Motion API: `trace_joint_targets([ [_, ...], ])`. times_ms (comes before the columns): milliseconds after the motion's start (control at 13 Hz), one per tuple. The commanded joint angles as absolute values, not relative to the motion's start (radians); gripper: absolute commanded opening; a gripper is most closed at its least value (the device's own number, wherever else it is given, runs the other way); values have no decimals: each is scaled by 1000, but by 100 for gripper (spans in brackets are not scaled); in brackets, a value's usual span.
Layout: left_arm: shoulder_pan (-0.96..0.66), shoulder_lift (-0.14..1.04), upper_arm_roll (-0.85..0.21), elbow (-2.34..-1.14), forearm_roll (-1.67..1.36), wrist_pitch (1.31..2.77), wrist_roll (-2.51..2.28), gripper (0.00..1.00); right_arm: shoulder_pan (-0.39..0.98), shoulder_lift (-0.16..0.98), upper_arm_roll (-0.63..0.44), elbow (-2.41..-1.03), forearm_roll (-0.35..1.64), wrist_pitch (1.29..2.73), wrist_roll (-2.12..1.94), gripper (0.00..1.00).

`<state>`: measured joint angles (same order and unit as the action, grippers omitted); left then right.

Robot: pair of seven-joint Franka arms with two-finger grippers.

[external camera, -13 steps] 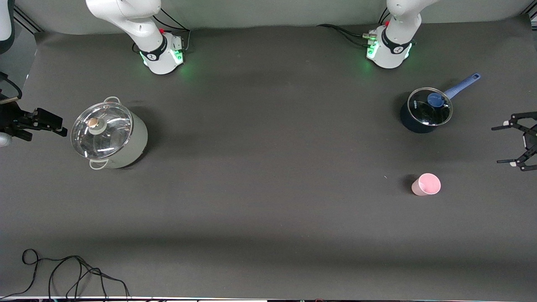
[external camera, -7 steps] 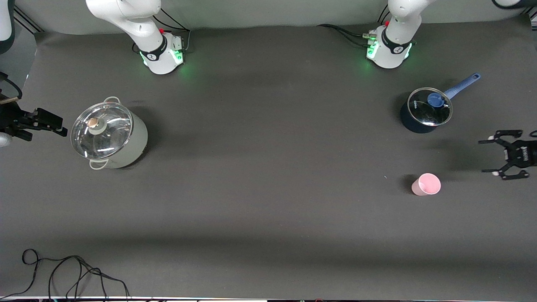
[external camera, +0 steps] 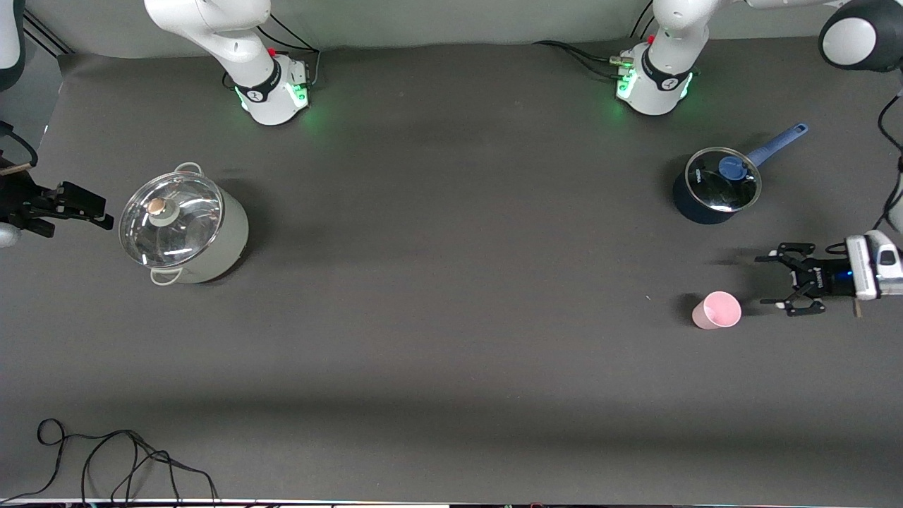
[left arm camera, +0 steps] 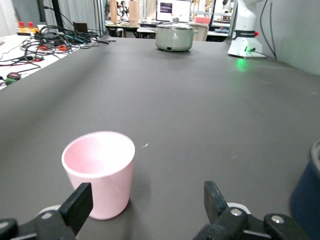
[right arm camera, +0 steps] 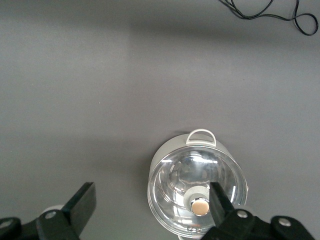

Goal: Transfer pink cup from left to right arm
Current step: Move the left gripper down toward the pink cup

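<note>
Pink cup (external camera: 717,310), a small plain pale-pink tapered tumbler w/o handle, is seen upright on the dark grey desk (external camera: 451,339) toward the left arm's end, nearer to the front camera than the dark blue saucepan (external camera: 712,190) w/ glass lid and blue handle. Nothing is visible inside the cup in the left wrist view (left arm camera: 100,172); its interior looks empty. The saucepan's contents can't be made out through the lid. The large grey-green stockpot (external camera: 185,229) w/ glass lid, toward the right arm's end, is also closed; contents not discernible.

The left gripper (external camera: 783,282) is held low just beside the cup, jaws spread wide, nothing held; the cup isn't yet between them and sits off-centre, toward one finger (left arm camera: 76,207). The right gripper (external camera: 77,208) waits by the stockpot, well apart from the cup, jaws wide and empty.

Risks, as judged: approach is sideways and off-centre, so one finger could clip the cup's wall and push or tip it, it being light and tapered. A grip taken too low or too loose may let the taper slip. Enough of the wall should be left free for the right arm at handover, else the fingers may collide.
</note>
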<state>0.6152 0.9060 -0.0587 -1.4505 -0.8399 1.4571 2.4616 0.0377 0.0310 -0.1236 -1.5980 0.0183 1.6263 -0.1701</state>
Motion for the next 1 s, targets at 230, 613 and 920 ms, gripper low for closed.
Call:
trace_joint_targets([
  [230, 640, 995, -66, -1420, -943, 1518, 2534, 99, 41, 23, -127, -1594, 12, 1615, -176, 100],
  [613, 635, 1043, -69, -1424, -1008, 1545, 2569, 99, 41, 23, -127, -1592, 12, 1615, -176, 100],
  [920, 618, 1054, -75, -1424, -1034, 1546, 2574, 99, 41, 23, -127, -1594, 12, 1615, -176, 100],
])
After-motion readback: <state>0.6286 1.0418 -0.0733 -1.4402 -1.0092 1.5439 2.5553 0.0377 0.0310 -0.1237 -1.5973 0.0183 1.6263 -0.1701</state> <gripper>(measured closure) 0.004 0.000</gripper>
